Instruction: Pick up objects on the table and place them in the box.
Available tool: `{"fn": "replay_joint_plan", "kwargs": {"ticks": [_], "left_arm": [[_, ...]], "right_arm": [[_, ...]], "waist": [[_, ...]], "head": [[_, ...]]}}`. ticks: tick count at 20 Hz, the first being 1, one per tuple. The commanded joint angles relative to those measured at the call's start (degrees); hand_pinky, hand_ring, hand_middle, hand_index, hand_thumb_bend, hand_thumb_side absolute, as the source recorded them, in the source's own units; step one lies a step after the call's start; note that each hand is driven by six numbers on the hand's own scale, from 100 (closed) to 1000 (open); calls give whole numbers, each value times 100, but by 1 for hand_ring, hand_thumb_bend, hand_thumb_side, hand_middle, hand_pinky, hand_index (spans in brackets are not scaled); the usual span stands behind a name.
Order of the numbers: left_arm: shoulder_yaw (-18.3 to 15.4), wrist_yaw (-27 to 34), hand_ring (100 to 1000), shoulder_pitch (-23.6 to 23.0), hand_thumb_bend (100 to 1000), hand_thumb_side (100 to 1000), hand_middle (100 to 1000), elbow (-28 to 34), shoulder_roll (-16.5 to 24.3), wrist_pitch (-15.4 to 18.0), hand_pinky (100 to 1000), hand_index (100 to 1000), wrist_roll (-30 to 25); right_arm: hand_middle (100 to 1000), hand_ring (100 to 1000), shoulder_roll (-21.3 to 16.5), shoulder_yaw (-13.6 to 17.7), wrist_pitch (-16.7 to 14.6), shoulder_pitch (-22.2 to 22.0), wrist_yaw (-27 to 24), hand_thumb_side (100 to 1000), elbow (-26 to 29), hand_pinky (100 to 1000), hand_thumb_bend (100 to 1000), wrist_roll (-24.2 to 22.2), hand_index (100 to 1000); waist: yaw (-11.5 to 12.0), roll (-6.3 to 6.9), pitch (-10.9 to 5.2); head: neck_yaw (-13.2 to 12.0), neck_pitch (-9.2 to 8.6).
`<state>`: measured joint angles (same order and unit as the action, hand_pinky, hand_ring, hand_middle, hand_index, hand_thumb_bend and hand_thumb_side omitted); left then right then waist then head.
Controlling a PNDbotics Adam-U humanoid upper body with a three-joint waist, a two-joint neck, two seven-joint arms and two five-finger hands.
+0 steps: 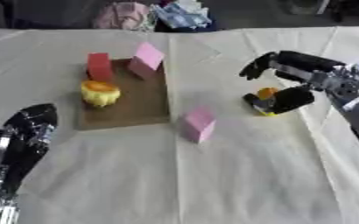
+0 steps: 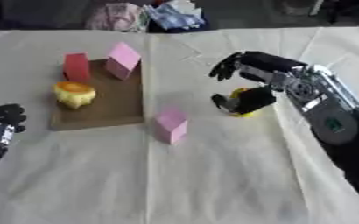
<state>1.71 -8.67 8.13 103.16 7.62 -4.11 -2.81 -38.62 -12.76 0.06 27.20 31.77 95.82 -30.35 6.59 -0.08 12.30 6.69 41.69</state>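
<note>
The table is covered with a cream-white cloth that has fold lines. On its left part lies a flat brown cardboard tray, which seems to be the box. On this tray stand a red rectangular block, a pink block that leans at the far edge of the tray, and a yellow ridged cup-like object with an orange top.

Just beside the right edge of the tray, on the cloth, stands another pink block, a little tilted.

The black right hand comes in from the right side. It is open, with its thumb in front of a small yellow and orange object, which is mostly hidden, and the upper fingers arch above it. I cannot tell if the object touches the cloth.

The black left hand shows at the lower left, well apart from the tray; its fingers look relaxed and hold nothing.
</note>
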Motion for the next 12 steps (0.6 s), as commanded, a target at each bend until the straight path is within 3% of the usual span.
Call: {"fn": "replay_joint_plan", "kwargs": {"ticks": [1,12], "left_arm": [[-50,-27,767,31,231,563,710,101,111,5,754,768,30],[-58,-28,768,20,227,564,711,106,101,4,755,768,27]], "right_arm": [[702,773,-204,225,106,-77,-10,455,23,879,192,135,839],[721,785,-128,507,376,-208,543,407,-515,894,217,715,885]], "waist": [[-21,-46,-106],[-52,-4,-92]], "head": [[-22,-66],[-27,-67]]}}
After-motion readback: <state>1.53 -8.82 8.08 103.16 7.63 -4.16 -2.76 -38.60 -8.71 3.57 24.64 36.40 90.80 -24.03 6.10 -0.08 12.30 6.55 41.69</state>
